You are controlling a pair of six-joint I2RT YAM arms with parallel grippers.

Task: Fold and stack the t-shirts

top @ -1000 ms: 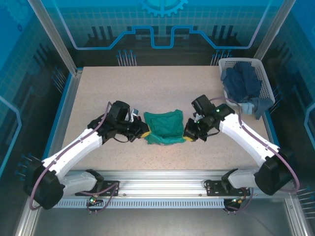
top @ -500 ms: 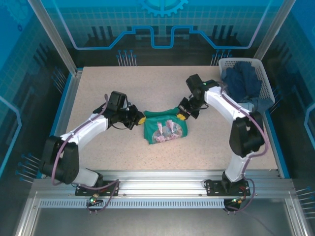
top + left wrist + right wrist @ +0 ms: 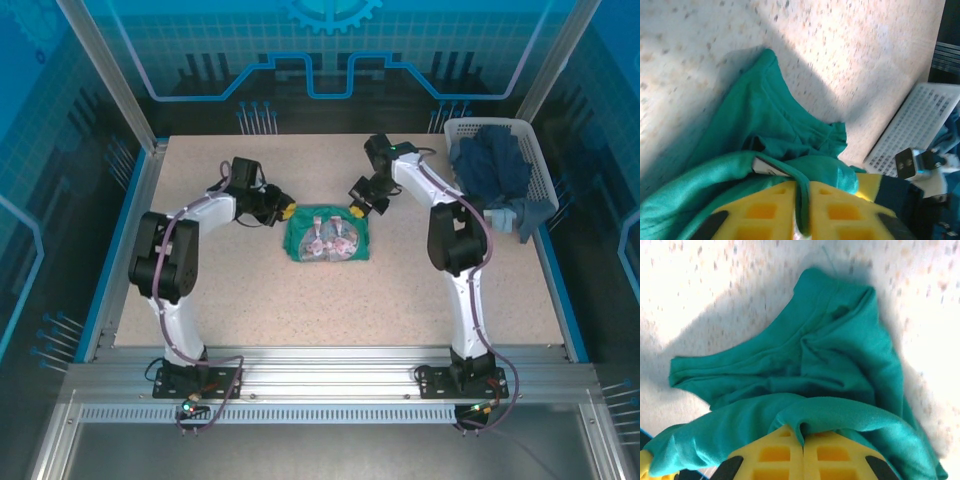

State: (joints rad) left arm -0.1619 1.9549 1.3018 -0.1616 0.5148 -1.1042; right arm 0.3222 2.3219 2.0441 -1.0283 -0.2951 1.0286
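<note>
The teal-green t-shirt is seen folded on the desk, lying between the two sets of fingers. Its far edge is pinched by the left fingers and the right fingers, both clamped on cloth. If one side is let go late, the fold could be dragged open or skewed. How many layers are gripped cannot be made out. The navy t-shirts, well beyond the right fingers, are half hidden inside the white basket.

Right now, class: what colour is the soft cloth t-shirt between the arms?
Teal-green t-shirt; clearest in right wrist view.
</note>
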